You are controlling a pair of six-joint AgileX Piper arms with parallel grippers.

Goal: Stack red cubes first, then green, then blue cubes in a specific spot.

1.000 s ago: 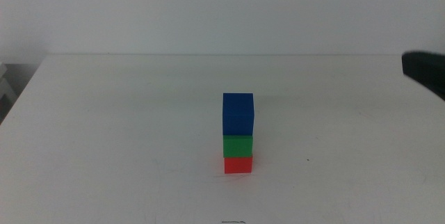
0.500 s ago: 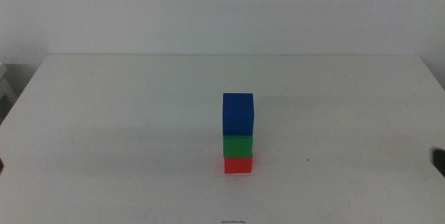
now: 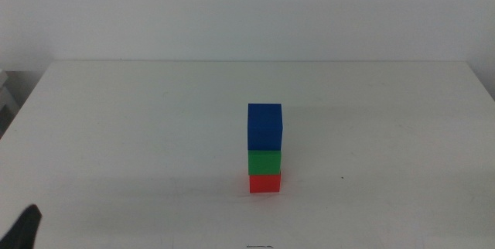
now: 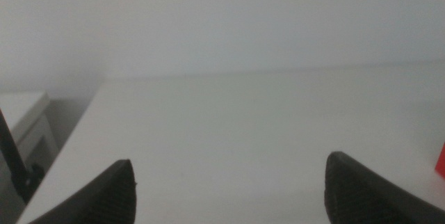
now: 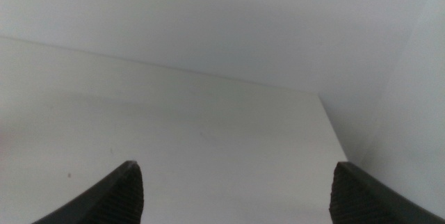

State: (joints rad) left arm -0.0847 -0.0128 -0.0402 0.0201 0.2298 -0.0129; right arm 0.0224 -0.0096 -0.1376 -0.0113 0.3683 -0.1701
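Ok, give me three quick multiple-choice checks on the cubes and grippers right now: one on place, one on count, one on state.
1. Which cube sits directly on the table?
A. blue
B. green
C. red

2. How many cubes are in the stack?
A. two
B. three
C. four

3. How do the left gripper's jaws stand?
A. open, holding nothing
B. shut on the blue cube
C. shut on the green cube

Answers:
1 C: the red cube is lowest, under the green cube.
2 B: red, green and the blue cube on top.
3 A: the left gripper shows jaws wide apart over bare table; the right gripper likewise.
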